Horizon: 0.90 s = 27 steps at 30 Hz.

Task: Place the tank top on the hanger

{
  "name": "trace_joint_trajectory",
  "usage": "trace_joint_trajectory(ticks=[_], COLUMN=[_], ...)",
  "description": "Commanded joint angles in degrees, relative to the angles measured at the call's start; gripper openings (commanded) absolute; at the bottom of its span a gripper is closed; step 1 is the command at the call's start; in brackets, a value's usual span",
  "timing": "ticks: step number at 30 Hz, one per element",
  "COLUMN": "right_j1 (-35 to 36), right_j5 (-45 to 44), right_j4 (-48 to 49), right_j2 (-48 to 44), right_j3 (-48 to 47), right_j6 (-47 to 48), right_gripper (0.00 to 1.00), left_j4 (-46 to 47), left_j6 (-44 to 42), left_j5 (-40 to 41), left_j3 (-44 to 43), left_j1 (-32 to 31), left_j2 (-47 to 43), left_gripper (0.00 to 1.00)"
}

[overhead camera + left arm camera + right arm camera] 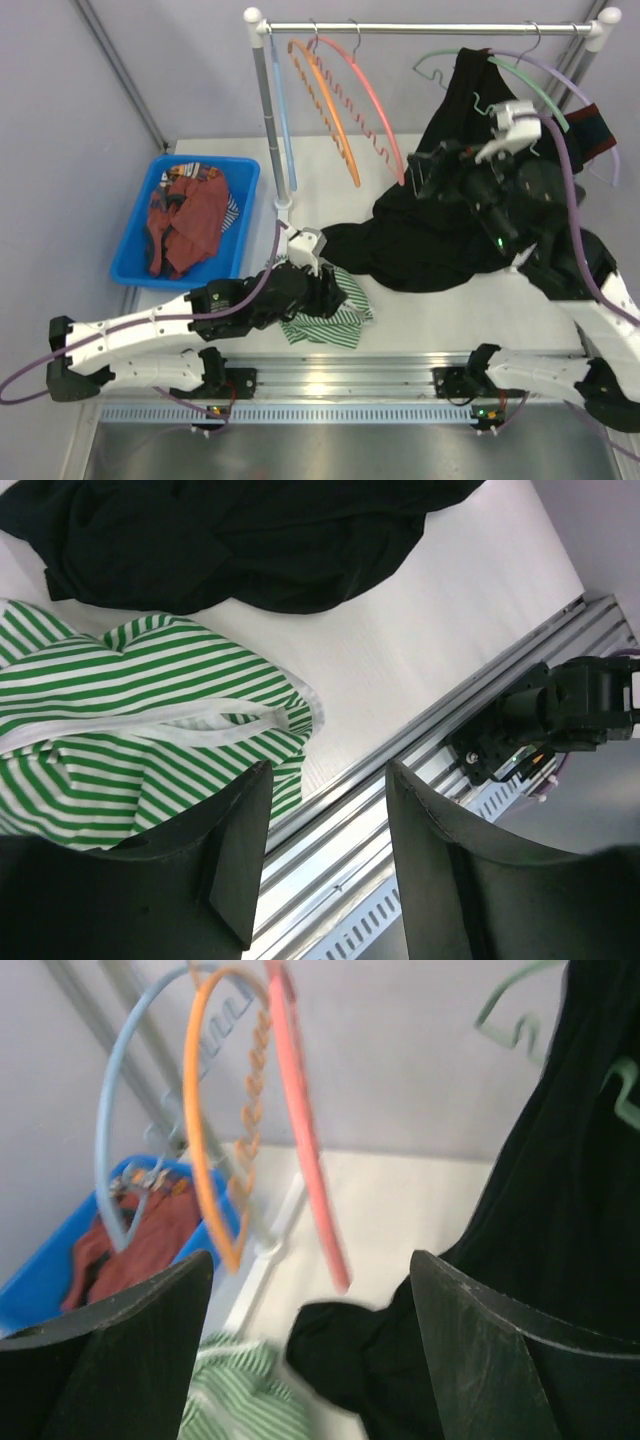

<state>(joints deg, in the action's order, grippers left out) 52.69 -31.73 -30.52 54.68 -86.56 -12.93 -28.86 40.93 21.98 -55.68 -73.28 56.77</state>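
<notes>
The green and white striped tank top [335, 320] lies crumpled on the table near the front edge. My left gripper [322, 293] is open and empty well above it; in the left wrist view [325, 830] the tank top [130, 720] lies beside the left finger. The pink hanger [372, 105] hangs on the rail. My right gripper [425, 172] is open and empty, raised to the right of the hanger's lower end. In the right wrist view [312, 1300] the pink hanger [305, 1140] hangs ahead between the fingers, with the tank top [240, 1390] below.
A large black garment [430, 240] hangs from a green hanger and drapes onto the table behind the tank top. An orange hanger [325, 110] and a light blue hanger [283, 110] hang left of the pink one. A blue bin [150, 262] holds red patterned cloth.
</notes>
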Motion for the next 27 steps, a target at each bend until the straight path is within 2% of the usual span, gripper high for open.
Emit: trace_joint_trajectory(ticks=[1,3,8,12,19,27], right_j1=[-12.5,-17.7,-19.7,-19.8,-19.8,-19.0], right_j5=[17.2,22.4,31.0,31.4,32.9,30.0], right_j4=[-3.4,-3.8,-9.5,-10.8,-12.1,-11.4], right_j2=[9.8,15.3,28.7,34.0,39.3,41.7], right_j3=[-11.7,-19.0,-36.9,-41.8,-44.2,-42.6], right_j6=[8.6,9.0,11.9,12.6,12.6,12.5], right_gripper=[0.79,0.79,0.79,0.79,0.78,0.62], left_j4=[-5.1,-7.6,-10.4,-12.1,-13.8,-15.4], left_j6=[-2.1,-2.3,-3.3,-3.5,-3.2,-2.7], left_j5=[1.8,3.8,6.4,7.6,10.1,11.2], left_j3=[-6.0,-8.3,-10.3,-11.1,-10.9,-10.6], left_j1=[-0.1,-0.1,-0.1,-0.1,-0.1,-0.1], left_j2=[-1.6,-2.5,-5.5,-7.6,-10.5,-11.7], left_gripper=[0.54,0.54,0.55,0.55,0.55,0.56])
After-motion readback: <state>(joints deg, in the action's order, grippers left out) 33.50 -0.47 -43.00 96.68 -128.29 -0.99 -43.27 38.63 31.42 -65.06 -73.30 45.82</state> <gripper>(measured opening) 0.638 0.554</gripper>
